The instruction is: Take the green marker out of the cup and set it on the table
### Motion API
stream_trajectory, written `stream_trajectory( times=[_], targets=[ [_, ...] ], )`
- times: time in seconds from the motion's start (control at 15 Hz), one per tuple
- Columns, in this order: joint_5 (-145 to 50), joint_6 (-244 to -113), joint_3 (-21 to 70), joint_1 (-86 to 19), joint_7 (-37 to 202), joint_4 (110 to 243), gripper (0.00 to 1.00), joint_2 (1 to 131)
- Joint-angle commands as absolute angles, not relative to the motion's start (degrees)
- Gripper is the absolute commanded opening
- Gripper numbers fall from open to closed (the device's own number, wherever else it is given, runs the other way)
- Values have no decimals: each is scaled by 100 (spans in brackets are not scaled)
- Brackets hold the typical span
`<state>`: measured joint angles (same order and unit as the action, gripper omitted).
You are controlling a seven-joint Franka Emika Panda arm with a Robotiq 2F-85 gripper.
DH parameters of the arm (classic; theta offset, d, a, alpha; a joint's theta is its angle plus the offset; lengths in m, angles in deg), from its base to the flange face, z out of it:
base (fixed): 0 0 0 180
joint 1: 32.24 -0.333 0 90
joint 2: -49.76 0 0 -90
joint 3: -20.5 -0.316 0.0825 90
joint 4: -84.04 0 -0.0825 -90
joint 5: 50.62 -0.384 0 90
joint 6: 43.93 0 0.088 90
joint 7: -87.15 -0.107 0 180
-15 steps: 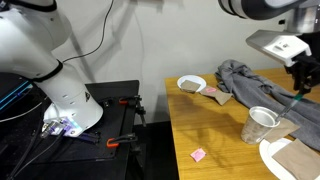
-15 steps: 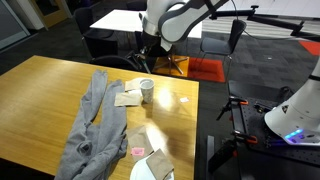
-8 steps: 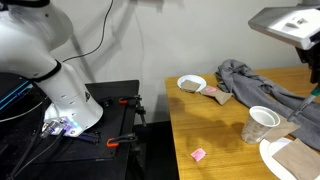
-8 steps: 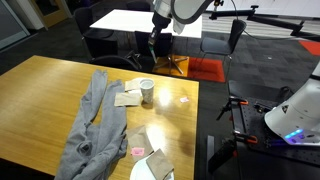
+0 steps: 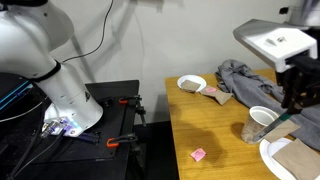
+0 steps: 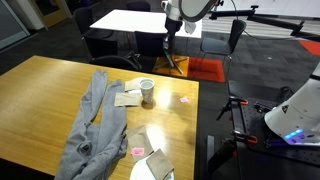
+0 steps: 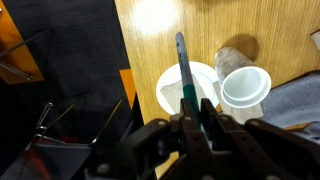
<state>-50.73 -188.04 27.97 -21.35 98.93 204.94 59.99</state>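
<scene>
Change: gripper has lifted clear of the cup; green marker is out.
Claw: closed on one end of the marker.
Marker: airborne, above and beside the cup.
Next: lower to bare table, release.

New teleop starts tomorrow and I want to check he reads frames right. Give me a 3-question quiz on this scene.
1. True or false: the green marker stands in the cup.
2. The gripper is: A) shut on the cup, B) shut on the green marker, C) open and holding nothing.
3. Fill in: the small scrap lying on the table near its edge is ___ in colour.
Key: 1 false; 2 B; 3 pink.
</scene>
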Motion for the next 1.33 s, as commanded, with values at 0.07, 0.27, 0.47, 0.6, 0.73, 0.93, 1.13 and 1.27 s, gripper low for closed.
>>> stream_trajectory(
  times=[0.07,0.27,0.47,0.6,0.73,0.93,1.13,1.27],
  targets=[
    [-4958,-18602,2816,-2160,9924,20638,4,6182],
    [-4987,-18566,2783,-2171,9908,20649,4,6485],
    [-4990,-18442,2729,-2164,9942,20573,4,6902],
    [-4882,-18383,2739,-2216,9823,20526,4,7183],
    [-4668,-18316,2799,-2320,9629,20416,4,7484],
    [-4323,-18170,2893,-2526,9155,20181,4,7902],
    [-4172,-17931,2906,-2689,8789,19886,4,8267],
    [-4085,-17717,2932,-2798,8563,19616,4,8521]
  ],
)
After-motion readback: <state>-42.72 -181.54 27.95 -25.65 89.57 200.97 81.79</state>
